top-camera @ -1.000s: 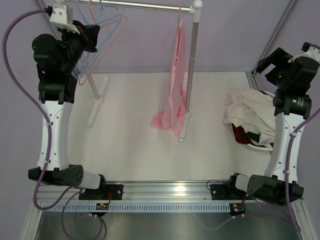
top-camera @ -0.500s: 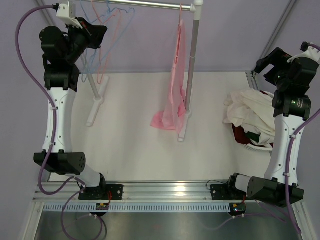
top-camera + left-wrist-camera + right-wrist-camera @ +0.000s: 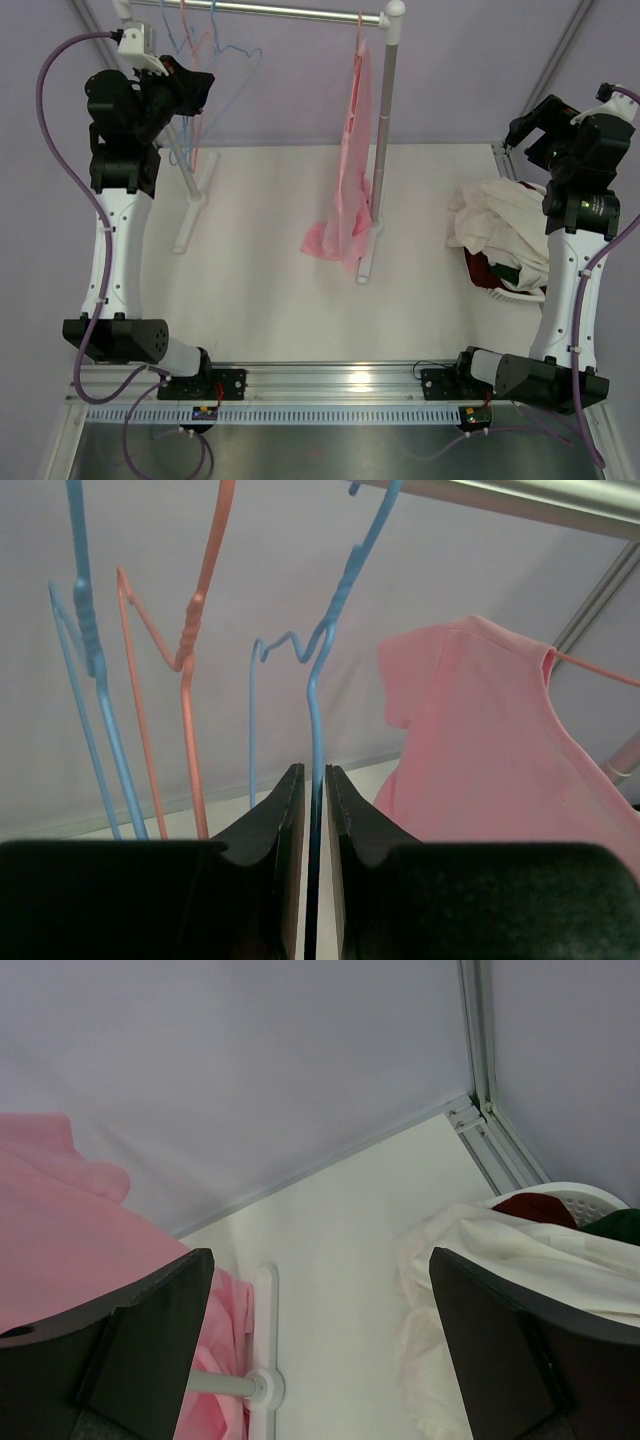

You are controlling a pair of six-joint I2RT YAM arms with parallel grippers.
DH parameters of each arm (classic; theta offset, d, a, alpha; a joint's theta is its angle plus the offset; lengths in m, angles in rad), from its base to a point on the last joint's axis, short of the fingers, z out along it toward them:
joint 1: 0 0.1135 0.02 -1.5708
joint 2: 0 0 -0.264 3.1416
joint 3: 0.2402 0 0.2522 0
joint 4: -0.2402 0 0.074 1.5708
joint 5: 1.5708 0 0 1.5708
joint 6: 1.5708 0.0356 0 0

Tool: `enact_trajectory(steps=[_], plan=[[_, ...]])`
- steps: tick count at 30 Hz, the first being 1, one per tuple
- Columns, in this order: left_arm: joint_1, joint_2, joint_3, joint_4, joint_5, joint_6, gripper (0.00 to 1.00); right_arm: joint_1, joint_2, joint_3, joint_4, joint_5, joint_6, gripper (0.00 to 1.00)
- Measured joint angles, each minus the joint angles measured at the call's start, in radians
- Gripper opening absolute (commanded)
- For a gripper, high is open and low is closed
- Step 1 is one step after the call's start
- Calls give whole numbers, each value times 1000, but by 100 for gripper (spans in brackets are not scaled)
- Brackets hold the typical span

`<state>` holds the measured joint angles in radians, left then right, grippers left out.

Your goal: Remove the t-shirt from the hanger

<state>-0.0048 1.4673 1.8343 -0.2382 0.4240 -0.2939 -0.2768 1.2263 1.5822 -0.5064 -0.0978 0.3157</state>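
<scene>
A pink t-shirt (image 3: 352, 170) hangs on a pink hanger (image 3: 359, 20) at the right end of the metal rail (image 3: 290, 12), its hem pooled on the table. It also shows in the left wrist view (image 3: 500, 750) and in the right wrist view (image 3: 70, 1230). My left gripper (image 3: 195, 90) is high at the rail's left end, far from the shirt, just opening around the wire of an empty blue hanger (image 3: 330, 630); the wire stands loose between its tips (image 3: 314, 780). My right gripper (image 3: 530, 125) is open and empty (image 3: 320, 1290), raised at the far right.
An orange hanger (image 3: 190, 650) and another blue hanger (image 3: 90, 650) hang empty on the rail's left part. The rack's right post (image 3: 383, 150) stands beside the shirt. A basket (image 3: 500, 285) piled with white clothes (image 3: 505, 230) sits at the right under my right arm.
My left arm has straightened up and shifted its gripper slightly down and right with the blue hanger; the empty hangers have swung left. The right arm and the shirt have barely moved.
</scene>
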Motion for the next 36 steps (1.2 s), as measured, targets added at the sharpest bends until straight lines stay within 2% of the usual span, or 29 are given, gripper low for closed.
enact_trajectory(steps=[4,14,18,21,27,30,36], plan=[[0,-13,-16,-2,-14,11,28,8,0,0,0,0,-1,100],[-2,-78,-14,-54,-101,64,38,23,0,0,0,2,-6,99],[-11,-138,-9,-60,-94,85,41,31,0,0,0,2,-6,100],[-58,-187,-7,-58,-66,111,44,41,0,0,0,2,-6,99],[-162,-239,11,-52,-27,131,43,63,2,2,-4,9,-10,100],[-203,-223,49,-51,-36,112,42,80,7,12,-15,12,-14,99],[-357,-144,98,-46,-111,108,43,131,25,64,-40,7,-33,99]])
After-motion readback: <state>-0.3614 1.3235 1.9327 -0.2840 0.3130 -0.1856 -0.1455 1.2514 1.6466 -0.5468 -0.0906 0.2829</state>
